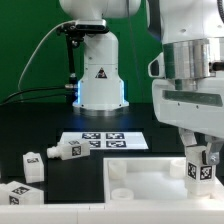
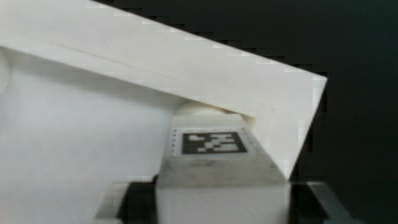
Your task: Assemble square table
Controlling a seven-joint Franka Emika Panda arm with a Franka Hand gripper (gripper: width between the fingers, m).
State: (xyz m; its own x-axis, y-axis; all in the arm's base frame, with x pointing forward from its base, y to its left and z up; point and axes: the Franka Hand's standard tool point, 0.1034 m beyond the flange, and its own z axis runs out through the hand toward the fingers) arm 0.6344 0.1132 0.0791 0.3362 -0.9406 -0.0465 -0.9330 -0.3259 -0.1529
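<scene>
Exterior view, from its left: you have three loose legs [image 1: 32,165] lying apart from the tabletop [image 1: 150,190], off its left edge. The marker board [image 1: 101,141] lies just behind the tabletop. Over the tabletop's right corner, the gripper [image 1: 203,162] is clamped on a fourth leg [image 1: 198,170], held upright. Whether that leg touches the corner is hard to tell.

I see a plain green backdrop [image 1: 25,40] filling the space behind the desk's far edge. The desk [image 1: 40,115] top is matte black and evenly lit, with no hard shadows. The white marker board [image 1: 100,141] lies flat near its middle.
</scene>
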